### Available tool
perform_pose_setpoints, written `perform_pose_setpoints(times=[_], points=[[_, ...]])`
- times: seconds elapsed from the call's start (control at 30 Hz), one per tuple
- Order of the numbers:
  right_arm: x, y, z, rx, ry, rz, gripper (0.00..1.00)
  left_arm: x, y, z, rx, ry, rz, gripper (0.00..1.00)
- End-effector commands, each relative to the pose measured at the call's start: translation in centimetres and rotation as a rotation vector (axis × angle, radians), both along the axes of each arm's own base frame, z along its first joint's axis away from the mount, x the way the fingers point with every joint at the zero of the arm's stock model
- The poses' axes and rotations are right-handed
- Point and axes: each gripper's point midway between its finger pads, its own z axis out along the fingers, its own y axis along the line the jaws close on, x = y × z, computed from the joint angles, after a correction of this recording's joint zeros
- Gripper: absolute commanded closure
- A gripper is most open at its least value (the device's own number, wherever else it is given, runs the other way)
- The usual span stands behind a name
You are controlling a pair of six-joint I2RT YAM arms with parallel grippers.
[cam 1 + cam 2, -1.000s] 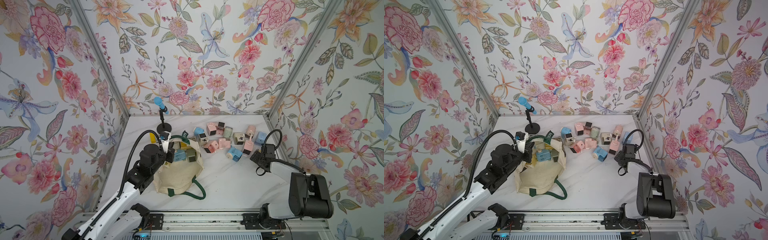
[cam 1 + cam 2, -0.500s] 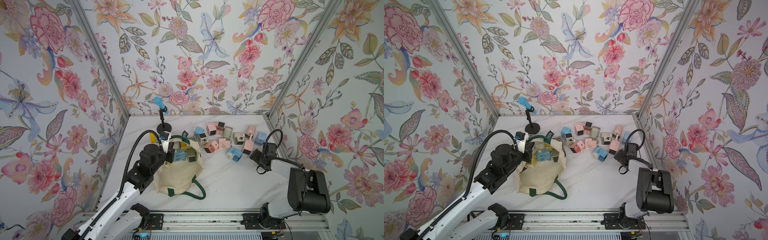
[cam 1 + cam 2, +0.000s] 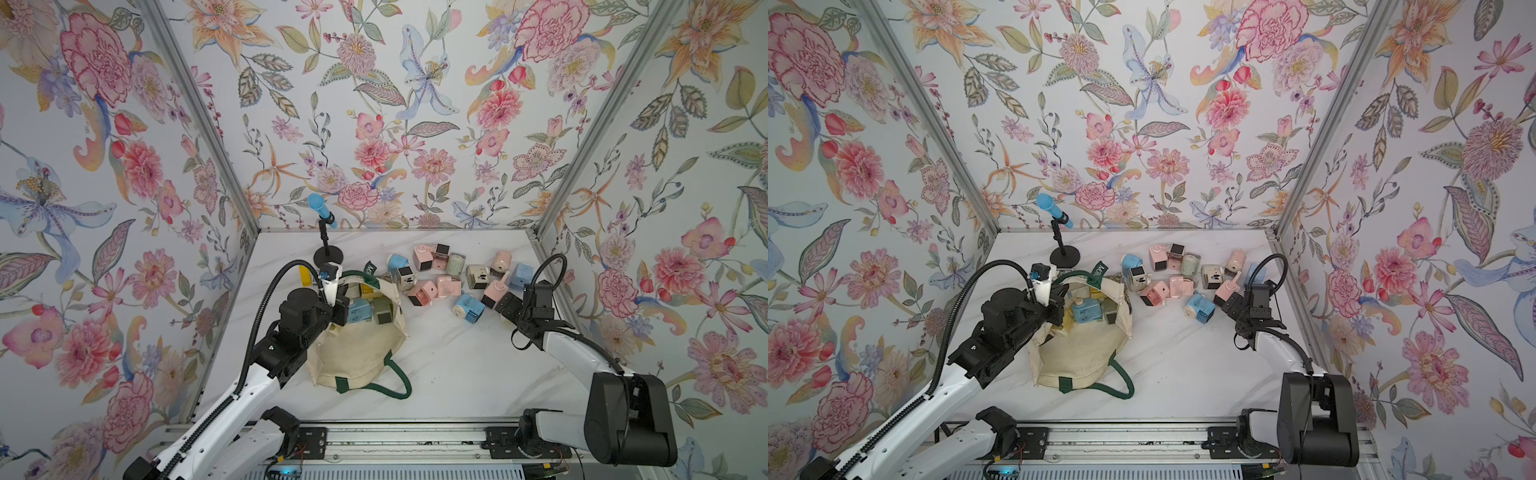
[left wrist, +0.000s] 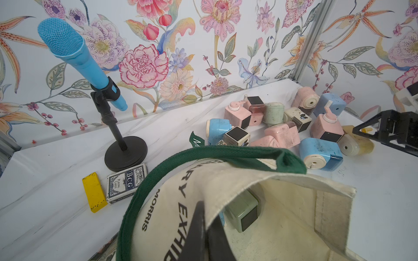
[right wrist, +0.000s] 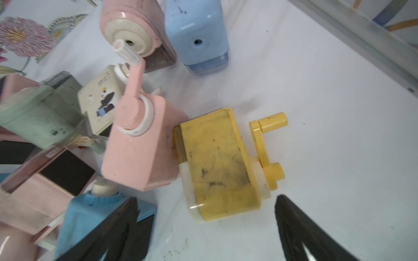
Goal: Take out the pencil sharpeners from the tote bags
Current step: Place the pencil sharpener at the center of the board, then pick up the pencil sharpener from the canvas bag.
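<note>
Left gripper (image 4: 207,228) is clamped on the tote (image 3: 357,353) rim, with several sharpeners (image 3: 359,311) visible inside. Right gripper (image 5: 207,200) is wide open, and the yellow sharpener (image 5: 217,162) lies free on the counter (image 3: 436,361) by the pile (image 3: 446,284). When you retract, a finger could catch its crank (image 5: 262,140). If the rim slips, the mouth closes.

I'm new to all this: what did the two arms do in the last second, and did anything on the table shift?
The right end effector spread its jaws a little wider. The yellow sharpener lies free on the table in front of them, against a pink sharpener. The left end effector stayed shut on the rim of the tote bag. The bag and the other sharpeners did not move.
</note>
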Motion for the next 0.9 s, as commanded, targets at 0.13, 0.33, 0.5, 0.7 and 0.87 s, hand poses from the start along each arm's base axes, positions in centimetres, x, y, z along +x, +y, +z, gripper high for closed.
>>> perform_pose_setpoints(times=[0.13,0.33,0.5,0.7,0.87], points=[[-2.2,7.5,10.6,-0.081,-0.375,0.270,0.12,-0.2,0.4,0.8,-0.025,-0.013,0.011,1.00],[-7.0,17.9,16.4,-0.088,-0.623,0.677,0.15,-0.1,0.5,0.8,-0.022,-0.014,0.015,1.00],[-13.2,26.9,17.7,-0.150,-0.744,1.050,0.14,-0.1,0.7,1.1,-0.024,-0.026,0.023,1.00],[-17.9,35.6,16.0,-0.245,-0.707,1.272,0.13,-0.1,0.7,1.1,-0.022,-0.028,0.023,1.00],[-18.4,41.0,11.9,-0.355,-0.526,1.277,0.14,-0.1,0.7,1.1,-0.027,-0.028,0.019,1.00]])
